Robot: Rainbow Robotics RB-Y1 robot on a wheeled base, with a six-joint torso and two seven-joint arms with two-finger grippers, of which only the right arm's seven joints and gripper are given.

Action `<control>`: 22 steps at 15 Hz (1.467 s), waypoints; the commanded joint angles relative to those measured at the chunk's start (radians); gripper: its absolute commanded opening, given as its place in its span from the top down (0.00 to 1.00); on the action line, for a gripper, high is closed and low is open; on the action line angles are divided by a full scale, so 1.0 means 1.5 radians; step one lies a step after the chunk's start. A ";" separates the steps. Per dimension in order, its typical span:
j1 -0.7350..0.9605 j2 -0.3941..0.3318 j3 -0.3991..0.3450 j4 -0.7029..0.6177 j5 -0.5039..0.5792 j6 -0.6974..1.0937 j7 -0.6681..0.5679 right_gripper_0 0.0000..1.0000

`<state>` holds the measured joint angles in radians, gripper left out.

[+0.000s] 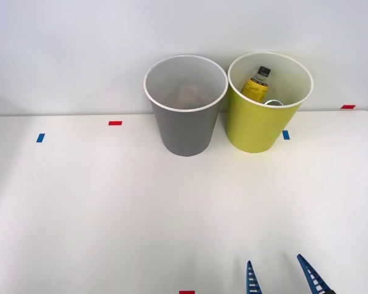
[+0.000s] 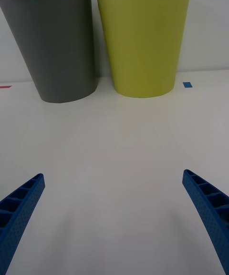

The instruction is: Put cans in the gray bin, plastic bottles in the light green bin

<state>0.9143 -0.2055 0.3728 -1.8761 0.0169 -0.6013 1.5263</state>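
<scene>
Bottle leans inside the green bin, just beside the gray bin, so the tool hangs wide and empty over the surface near them.

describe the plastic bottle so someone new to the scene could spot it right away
Start at the two tall bins standing side by side at the far edge of the white table. Look into the light green bin, to the right of the gray bin in the front view. The plastic bottle leans inside it: small, yellow, with a black screw cap.
</scene>
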 commanded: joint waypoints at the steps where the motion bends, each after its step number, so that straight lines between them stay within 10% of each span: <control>1: 0.000 0.000 0.000 0.000 0.000 0.000 0.000 0.00; 22: 0.000 0.000 0.000 0.000 0.000 0.000 0.000 0.00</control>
<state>0.9143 -0.2055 0.3728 -1.8761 0.0169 -0.6013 1.5263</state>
